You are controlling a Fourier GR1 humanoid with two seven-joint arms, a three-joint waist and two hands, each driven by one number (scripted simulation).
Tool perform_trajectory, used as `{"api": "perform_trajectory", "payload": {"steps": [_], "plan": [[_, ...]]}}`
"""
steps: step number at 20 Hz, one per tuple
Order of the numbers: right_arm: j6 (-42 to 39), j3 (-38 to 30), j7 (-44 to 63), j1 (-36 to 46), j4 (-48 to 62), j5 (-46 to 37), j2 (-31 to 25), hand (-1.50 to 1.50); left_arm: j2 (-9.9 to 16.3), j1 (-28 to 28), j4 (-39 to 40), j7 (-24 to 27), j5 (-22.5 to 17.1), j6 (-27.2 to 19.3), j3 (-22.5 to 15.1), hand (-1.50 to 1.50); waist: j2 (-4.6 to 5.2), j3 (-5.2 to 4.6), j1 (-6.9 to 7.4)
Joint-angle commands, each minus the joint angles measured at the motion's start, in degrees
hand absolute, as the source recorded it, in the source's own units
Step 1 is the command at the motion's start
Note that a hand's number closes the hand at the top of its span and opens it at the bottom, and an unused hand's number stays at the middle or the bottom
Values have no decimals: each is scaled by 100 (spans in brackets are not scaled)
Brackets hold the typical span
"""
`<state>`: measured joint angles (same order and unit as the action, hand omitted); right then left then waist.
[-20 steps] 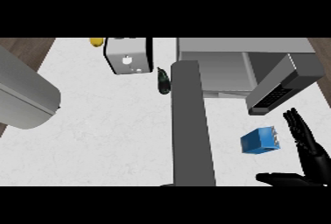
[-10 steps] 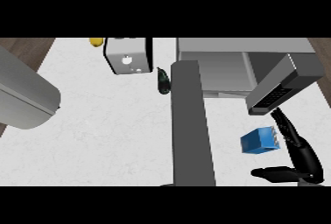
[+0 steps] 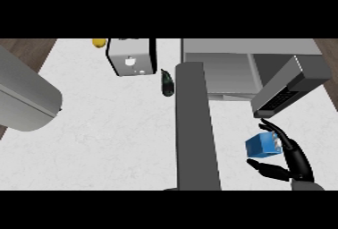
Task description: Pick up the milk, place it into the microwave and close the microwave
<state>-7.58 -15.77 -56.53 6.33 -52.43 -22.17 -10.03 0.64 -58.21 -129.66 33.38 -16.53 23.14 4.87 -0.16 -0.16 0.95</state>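
Note:
The milk (image 3: 263, 146) is a small blue carton standing on the white counter (image 3: 112, 143), just below the microwave's open door (image 3: 290, 87). My right hand (image 3: 293, 157) comes in from the lower right. Its fingers (image 3: 278, 134) curve around the carton's right and far sides, and the thumb (image 3: 267, 167) reaches under the carton's near side with a small gap. The hand is open around the carton. The microwave (image 3: 221, 67) stands at the back right with its cavity showing. My left hand does not show.
A long grey bar (image 3: 195, 129) runs up the middle from the lower edge, left of the milk. A dark slim object (image 3: 167, 82) lies beside its top. A white box-shaped appliance (image 3: 132, 58) and a yellow item (image 3: 99, 42) sit at the back. A big grey cylinder (image 3: 23, 98) fills the left.
My right hand has slid left and closed in on the milk; its fingers now curve around the carton's right and far sides. The carton and the microwave door have not moved.

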Motion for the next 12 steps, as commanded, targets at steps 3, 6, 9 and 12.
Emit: {"api": "perform_trajectory", "payload": {"steps": [3, 6, 9, 12], "plan": [[768, -149, -738, 616, 1156, -412, -402, 150, -61, -74, 213, 336, 236, -58, -218, -150, 29, 28, 68], [1293, -14, -791, 620, 1266, -676, -261, 150, -33, 46, -10, -51, -172, 76, 247, -150, 31, 25, 11], [1195, -102, -934, 867, 1842, -652, -469, 150, -33, -311, -3, 163, -176, 457, 321, -150, 25, 26, 47], [1411, -166, -1165, 1269, 2193, -663, -475, 150, -44, -87, 21, 12, -132, 325, 160, -150, 41, 31, 61]]}}
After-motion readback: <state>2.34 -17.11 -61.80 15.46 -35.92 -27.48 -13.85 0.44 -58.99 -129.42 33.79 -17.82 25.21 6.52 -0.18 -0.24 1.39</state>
